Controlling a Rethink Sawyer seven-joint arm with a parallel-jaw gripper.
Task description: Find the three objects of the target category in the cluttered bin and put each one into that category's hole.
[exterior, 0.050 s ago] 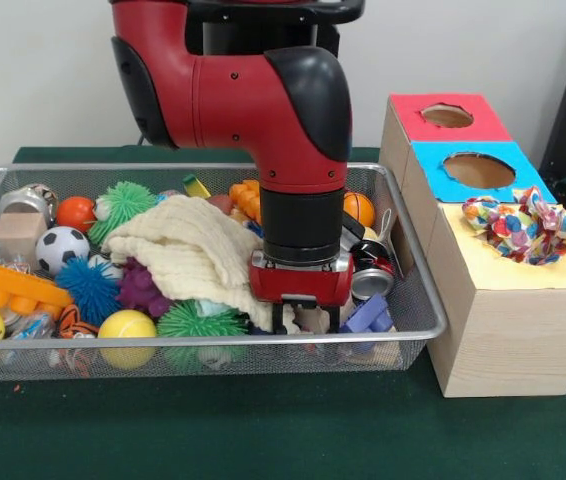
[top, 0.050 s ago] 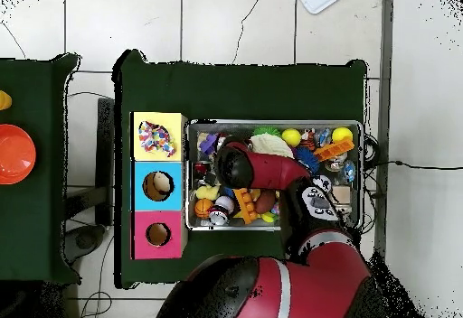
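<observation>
My gripper [exterior, 0.050 s ago: 306,318] reaches down into the front right part of the wire mesh bin [exterior, 0.050 s ago: 418,335]. It stands open, with something pale partly showing between its fingers; I cannot tell what. A cream knitted cloth [exterior, 0.050 s ago: 188,250] lies draped over the toys just left of it. A multicoloured patterned cloth [exterior, 0.050 s ago: 523,228] is bunched on the yellow top of the box [exterior, 0.050 s ago: 503,330], over that section's hole, and shows in the overhead view as the patterned cloth [top, 0.050 s ago: 156,138]. The blue section's hole [exterior, 0.050 s ago: 478,170] and the red section's hole [exterior, 0.050 s ago: 447,116] are uncovered. In the overhead view my arm [top, 0.050 s ago: 258,170] hides the gripper.
The bin holds a crushed can [exterior, 0.050 s ago: 371,272], a purple block [exterior, 0.050 s ago: 368,315], a green spiky ball [exterior, 0.050 s ago: 201,322], a yellow ball [exterior, 0.050 s ago: 127,325], a soccer ball [exterior, 0.050 s ago: 61,247], a blue spiky ball [exterior, 0.050 s ago: 90,288] and an orange toy [exterior, 0.050 s ago: 8,285]. The box stands tight against the bin's right side.
</observation>
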